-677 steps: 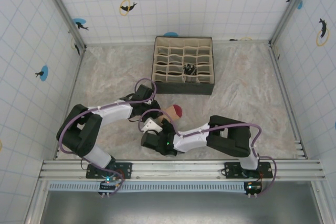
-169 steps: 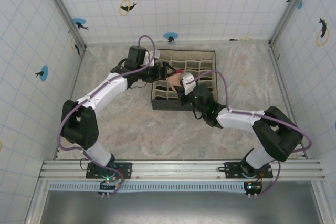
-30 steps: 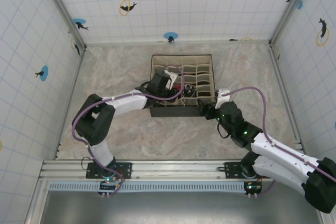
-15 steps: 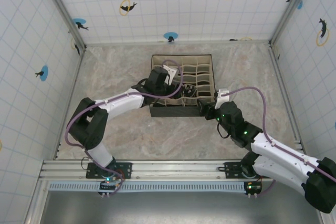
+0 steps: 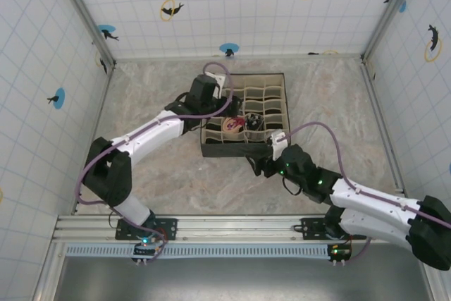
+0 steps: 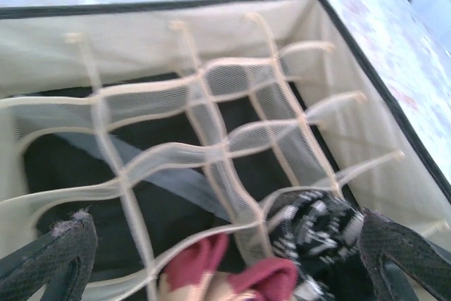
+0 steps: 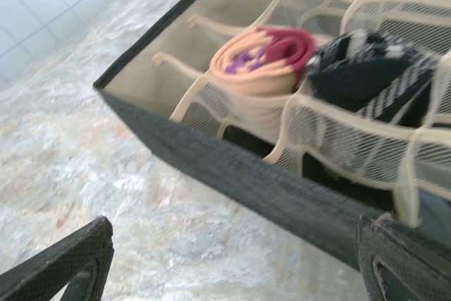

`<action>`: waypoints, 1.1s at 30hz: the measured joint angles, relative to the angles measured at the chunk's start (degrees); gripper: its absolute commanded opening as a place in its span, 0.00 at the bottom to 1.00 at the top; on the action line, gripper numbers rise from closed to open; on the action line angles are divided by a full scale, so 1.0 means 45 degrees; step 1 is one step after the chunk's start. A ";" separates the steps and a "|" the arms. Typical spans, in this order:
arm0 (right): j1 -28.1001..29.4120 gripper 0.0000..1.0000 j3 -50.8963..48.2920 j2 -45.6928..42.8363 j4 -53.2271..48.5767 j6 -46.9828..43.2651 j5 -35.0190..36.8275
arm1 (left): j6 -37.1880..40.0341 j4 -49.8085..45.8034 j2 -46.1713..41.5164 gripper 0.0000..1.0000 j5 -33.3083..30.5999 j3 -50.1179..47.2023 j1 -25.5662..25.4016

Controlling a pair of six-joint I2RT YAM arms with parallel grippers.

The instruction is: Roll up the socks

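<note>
The peach sock [image 5: 230, 124] with dark red ends sits rolled up in a cell in the second row from the front of the fabric organizer [image 5: 239, 149]. The black-and-white striped sock [image 5: 252, 122] is bundled in the cell to its right. My left gripper [image 5: 213, 106] hovers open over the box's left side. In the left wrist view the left gripper [image 6: 225, 259] stands open with nothing held, above the peach sock [image 6: 225, 276] and the striped sock [image 6: 317, 230]. My right gripper [image 5: 258, 166] is open over the table just in front of the box. In the right wrist view the right gripper [image 7: 232, 266] faces the peach sock [image 7: 261, 61] and the striped sock [image 7: 373, 68].
The organizer's dark front wall [image 7: 232, 174] stands between my right gripper and the socks. Mesh dividers [image 6: 211, 139] split the box into several cells. Marbled table [image 5: 155, 167] lies left of and in front of the box. Tiled walls enclose the workspace.
My left gripper opened, let go of the peach sock in its cell and drew back to the left. My right gripper slid left and away from the box's front right corner.
</note>
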 measured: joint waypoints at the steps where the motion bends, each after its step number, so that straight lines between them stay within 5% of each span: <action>1: 0.0136 0.91 -0.0175 0.0257 0.0287 0.0078 0.0015 | -0.0180 -0.0058 -0.0209 0.98 -0.0141 -0.0087 0.0282; 10: -0.0068 0.93 -0.0175 0.4051 0.1773 0.1049 0.0078 | -0.0296 -0.0636 -0.1525 0.98 -0.1758 -0.1200 0.1549; 24: -0.2030 0.93 0.4624 0.9224 0.2293 0.0933 -0.1054 | 0.1205 0.0612 -0.2769 0.97 -0.3240 -0.4245 0.4177; 33: -0.2351 0.97 0.4847 0.8306 0.2103 0.0053 -0.1069 | 0.2317 0.3978 -0.3487 0.97 -0.2905 -0.7048 0.5387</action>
